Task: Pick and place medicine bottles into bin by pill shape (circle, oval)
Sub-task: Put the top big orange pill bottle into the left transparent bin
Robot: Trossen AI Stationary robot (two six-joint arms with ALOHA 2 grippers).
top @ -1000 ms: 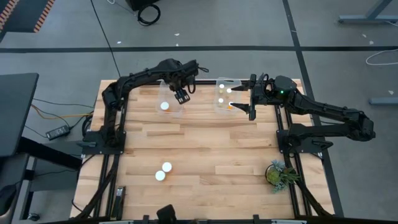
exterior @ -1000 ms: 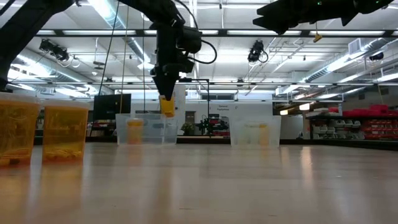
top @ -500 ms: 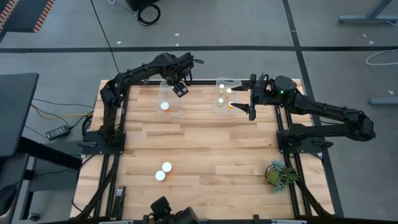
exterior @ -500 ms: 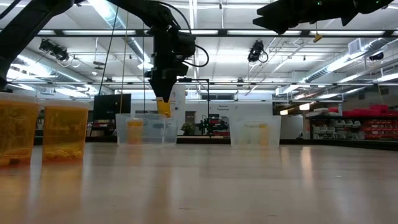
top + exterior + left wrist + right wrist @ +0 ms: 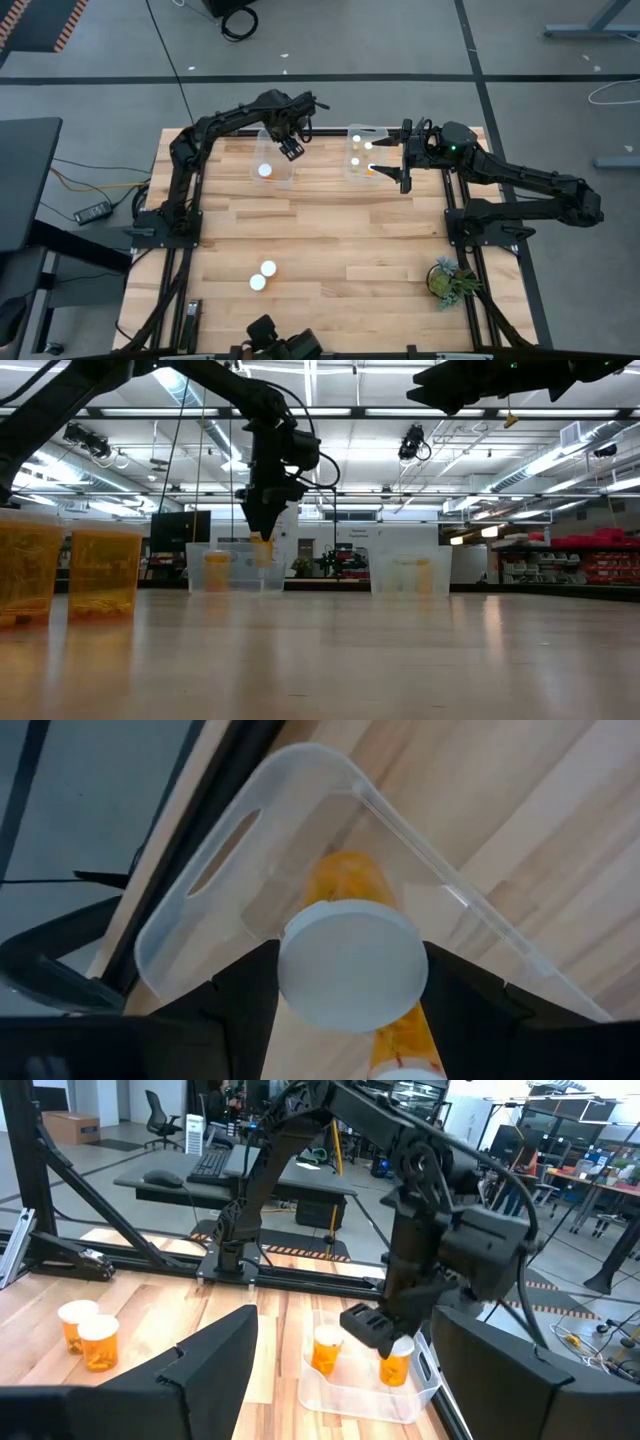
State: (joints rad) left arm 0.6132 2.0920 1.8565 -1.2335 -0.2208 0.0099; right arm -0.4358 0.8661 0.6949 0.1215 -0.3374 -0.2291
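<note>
1. Wooden table [image 5: 330, 240] bears two clear bins at 12 o'clock, two bottles [image 5: 263, 276] near 7.
2. Left gripper [image 5: 291, 148] holds a bottle [image 5: 352, 963] over the left bin [image 5: 250, 850].
3. Right gripper [image 5: 402, 160] hangs wide beside the right bin [image 5: 362, 133].
4. Grey floor [image 5: 400, 40] surrounds.

— What colours am I reading off the feeds?

— I see a pale, striped-wood counter [image 5: 330, 240], black arms, and two clear bins [image 5: 277, 160] [image 5: 362, 152]. My left claw [image 5: 350, 1020] is black around an amber bottle [image 5: 352, 965] with a white cap.

— And loose ones?

— Two amber bottles [image 5: 100, 1342] [image 5: 72, 1323], white-capped. A green plant [image 5: 447, 279] sits at the corner; grey floor [image 5: 400, 40] with dark lines.
</note>
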